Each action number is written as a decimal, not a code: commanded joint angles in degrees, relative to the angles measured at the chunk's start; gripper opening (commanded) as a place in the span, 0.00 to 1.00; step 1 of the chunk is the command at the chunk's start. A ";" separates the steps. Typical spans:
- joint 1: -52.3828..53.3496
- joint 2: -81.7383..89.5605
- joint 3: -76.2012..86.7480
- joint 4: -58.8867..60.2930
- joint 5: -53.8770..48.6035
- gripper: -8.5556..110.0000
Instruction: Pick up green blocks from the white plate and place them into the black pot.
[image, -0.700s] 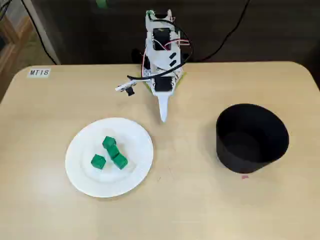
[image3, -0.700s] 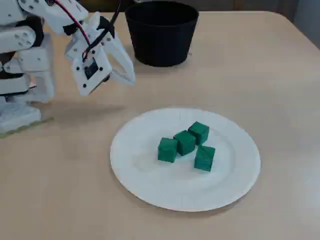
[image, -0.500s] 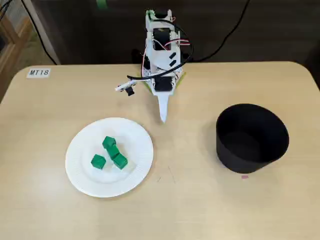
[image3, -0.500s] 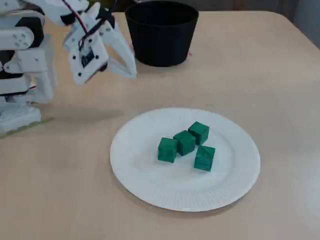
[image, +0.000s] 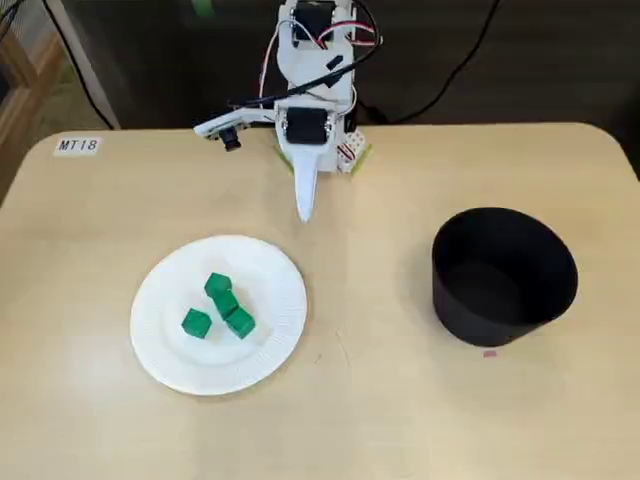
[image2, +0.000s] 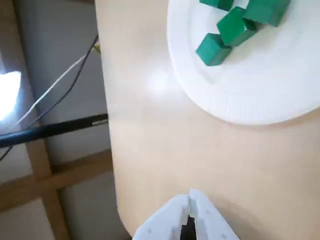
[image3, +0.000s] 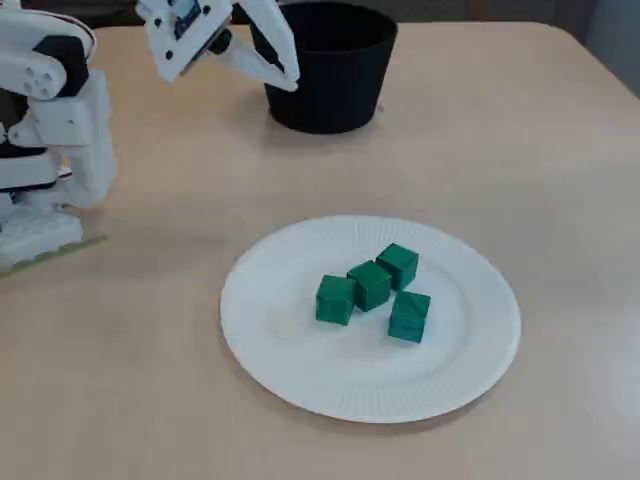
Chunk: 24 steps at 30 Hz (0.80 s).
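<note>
Several green blocks (image: 226, 304) lie bunched near the middle of the white plate (image: 272, 290) at the left of the table; the side fixed view shows the blocks (image3: 371, 285) and plate (image3: 300, 372) up close. The black pot (image: 505, 275) stands at the right and looks empty. My gripper (image: 305, 214) is shut with nothing in it, raised above the table behind the plate. In the side fixed view the gripper (image3: 288, 80) hangs in front of the pot (image3: 330, 70). The wrist view shows the shut fingertips (image2: 189, 197) below, the blocks (image2: 214, 49) and plate (image2: 260, 85) at upper right.
The arm's white base (image3: 45, 150) stands at the table's far edge, with cables behind it. A label tag (image: 78, 145) is stuck at the far left corner. The wrist view shows the table's edge (image2: 107, 150) beside the plate.
The arm has lifted and swung left in the top fixed view, so the gripper sits higher and nearer the plate's side. It stayed shut. Blocks, plate and pot have not moved.
</note>
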 joint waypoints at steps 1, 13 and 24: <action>1.05 -2.81 -2.90 0.44 -0.26 0.05; 11.34 -20.48 -10.55 1.67 6.77 0.05; 21.18 -37.71 -19.78 7.47 10.28 0.05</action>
